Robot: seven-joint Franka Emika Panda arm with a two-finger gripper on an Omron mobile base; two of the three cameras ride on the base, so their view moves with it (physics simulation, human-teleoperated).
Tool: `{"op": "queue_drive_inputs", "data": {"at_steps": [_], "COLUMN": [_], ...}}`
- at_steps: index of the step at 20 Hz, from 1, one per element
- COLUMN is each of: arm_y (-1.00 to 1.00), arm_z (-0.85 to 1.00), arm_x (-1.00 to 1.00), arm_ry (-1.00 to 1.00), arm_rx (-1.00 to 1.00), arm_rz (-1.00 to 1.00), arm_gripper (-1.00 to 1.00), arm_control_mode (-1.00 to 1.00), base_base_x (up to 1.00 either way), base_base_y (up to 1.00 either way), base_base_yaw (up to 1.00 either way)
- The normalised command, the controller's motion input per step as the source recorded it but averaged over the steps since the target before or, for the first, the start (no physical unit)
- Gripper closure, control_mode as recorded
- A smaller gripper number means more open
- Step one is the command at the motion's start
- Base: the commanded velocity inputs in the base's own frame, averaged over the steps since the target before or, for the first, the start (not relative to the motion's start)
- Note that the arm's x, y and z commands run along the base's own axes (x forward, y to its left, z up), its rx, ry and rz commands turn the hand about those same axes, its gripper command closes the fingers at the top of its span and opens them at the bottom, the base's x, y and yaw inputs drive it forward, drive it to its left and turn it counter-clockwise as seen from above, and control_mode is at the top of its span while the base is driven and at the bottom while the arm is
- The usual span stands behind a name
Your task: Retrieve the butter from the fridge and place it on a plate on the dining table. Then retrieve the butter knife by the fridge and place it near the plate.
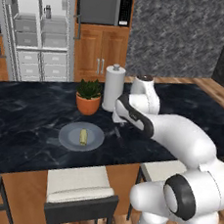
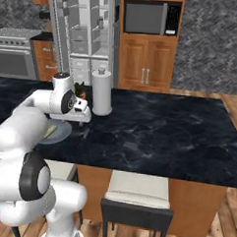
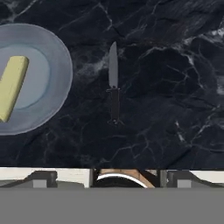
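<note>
The pale-yellow butter [image 1: 83, 137] [image 3: 12, 86] lies on the round grey plate [image 1: 65, 139] [image 3: 57, 65] on the black marble dining table [image 1: 30, 114]. The butter knife [image 3: 113, 85] [image 1: 116, 132] rests flat on the tabletop just right of the plate, apart from it. My gripper [image 1: 117, 121] [image 2: 84, 120] [image 3: 111, 178] hangs open a little above the knife, with nothing between its fingers. The fridge [image 1: 40, 27] [image 2: 83, 30] stands at the back with its white shelves and drawers showing.
An orange potted plant [image 1: 88, 97] and a paper towel roll [image 1: 113, 87] stand on the table just behind the plate and my hand. Cushioned stools [image 1: 81, 186] [image 2: 136, 190] line the near edge. A wooden cabinet with a microwave [image 1: 103, 8] stands beside the fridge.
</note>
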Motion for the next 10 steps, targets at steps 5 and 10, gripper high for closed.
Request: {"op": "queue_drive_inputs", "data": {"at_steps": [5, 10], "arm_y": [-0.05, -0.16], "arm_z": [0.53, 0.30], "arm_x": [-1.00, -0.93], "arm_ry": [0.00, 0.00], "arm_rx": [-0.02, 0.00], "arm_rz": [0.00, 0.00], "arm_gripper": [-1.00, -1.00], "arm_control_mode": [-1.00, -1.00], "base_base_x": [0.00, 0.00], "base_base_y": [0.00, 0.00], "base_base_yaw": [0.00, 0.00]}}
